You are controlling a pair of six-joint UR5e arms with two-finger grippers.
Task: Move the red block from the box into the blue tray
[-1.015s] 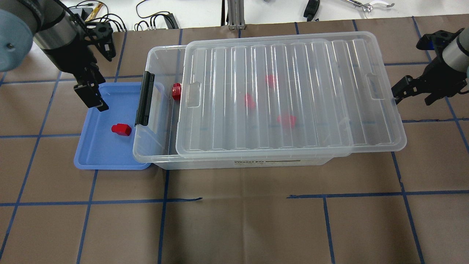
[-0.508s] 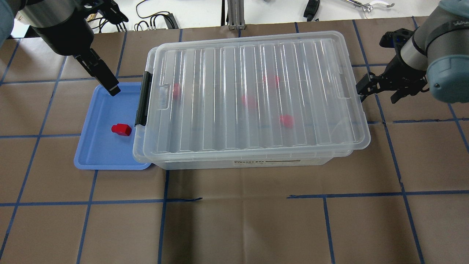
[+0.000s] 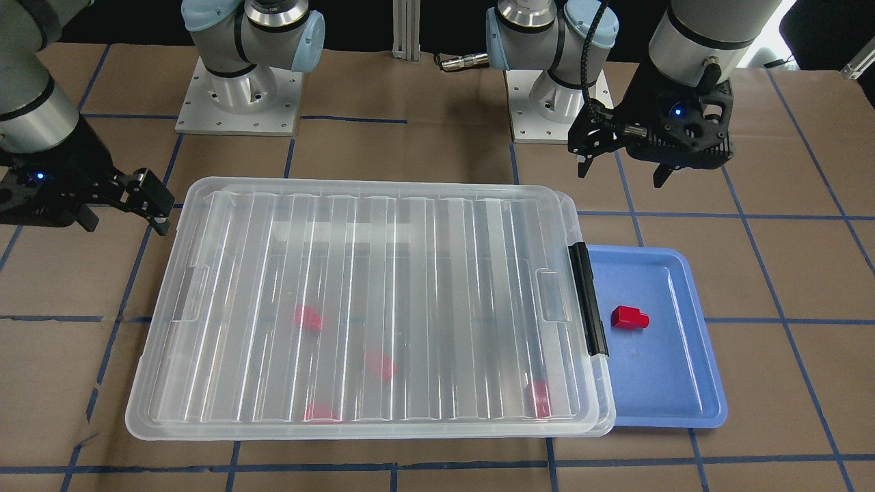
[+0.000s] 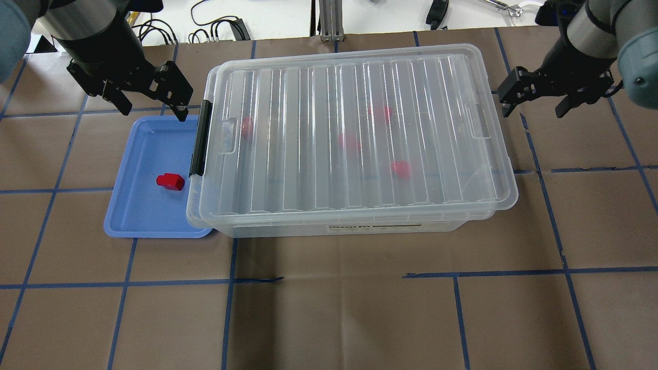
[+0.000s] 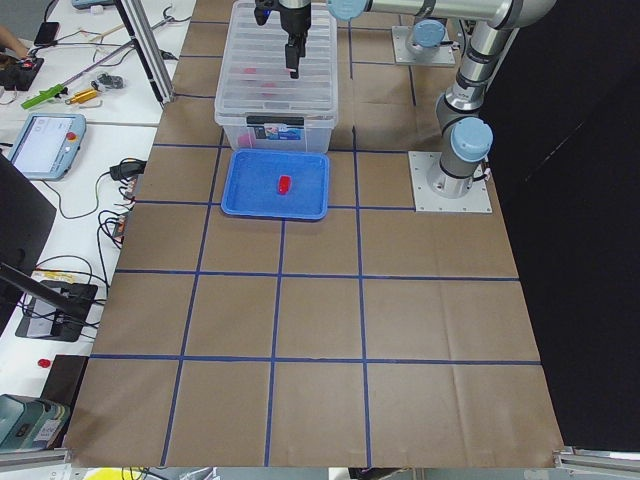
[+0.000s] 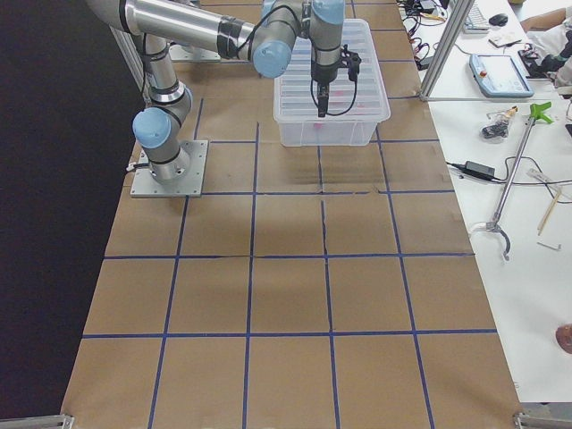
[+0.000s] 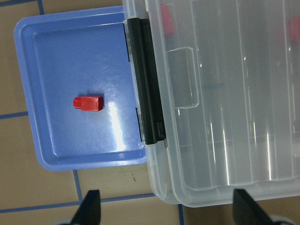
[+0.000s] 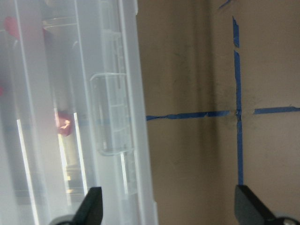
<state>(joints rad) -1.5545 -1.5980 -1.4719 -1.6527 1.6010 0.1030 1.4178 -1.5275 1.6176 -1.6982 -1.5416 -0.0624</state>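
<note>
A red block lies in the blue tray, also in the left wrist view and the front view. The clear box stands right of the tray, its ribbed lid fully on and its black latch at the tray end. Several more red blocks show blurred through the lid. My left gripper is open and empty, above the tray's far edge beside the latch. My right gripper is open and empty, just off the box's right end.
Brown paper with a blue tape grid covers the table. Cables and tools lie beyond the far edge. The two arm bases stand on the near side of the box. The box overlaps the tray's right rim.
The lid slid left from its shifted position and now covers the whole box. My left gripper rose from over the tray and turned. My right gripper followed the lid left, then drew back.
</note>
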